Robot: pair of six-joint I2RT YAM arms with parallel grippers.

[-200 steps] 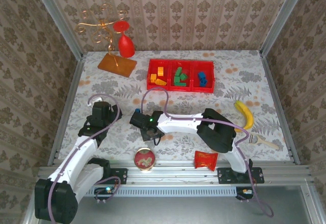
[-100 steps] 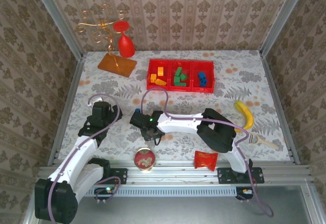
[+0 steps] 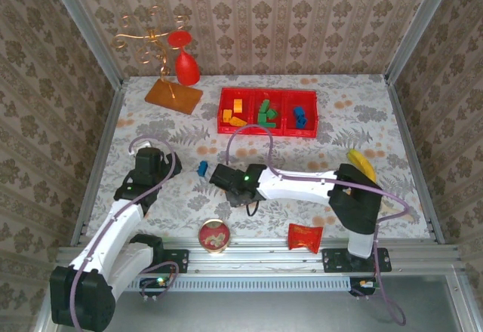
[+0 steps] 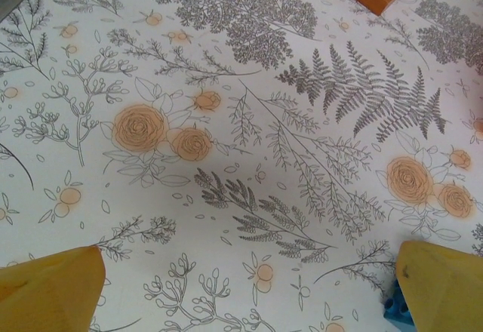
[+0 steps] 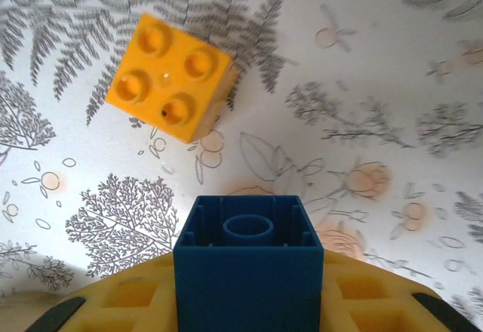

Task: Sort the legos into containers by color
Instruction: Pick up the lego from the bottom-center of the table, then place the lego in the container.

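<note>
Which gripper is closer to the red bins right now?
Right. The right gripper, shut on a blue lego, sits on the near side of the red bins, by their left end. The open left gripper sits farther left.

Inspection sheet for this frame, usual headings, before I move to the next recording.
Surface: floral cloth, flat, no spills seen.
Job's things: red containers hold yellow, green and blue blocks, one colour per compartment; yellow block loose on the cloth.
Clutter: banana, red packet, round tin, wire stand.
Hands: left hand open over bare cloth; right hand shut on blue block.
Cables: lilac cables loop above both arms, snagging nothing.
Surroundings: wallpapered walls, metal frame.
</note>
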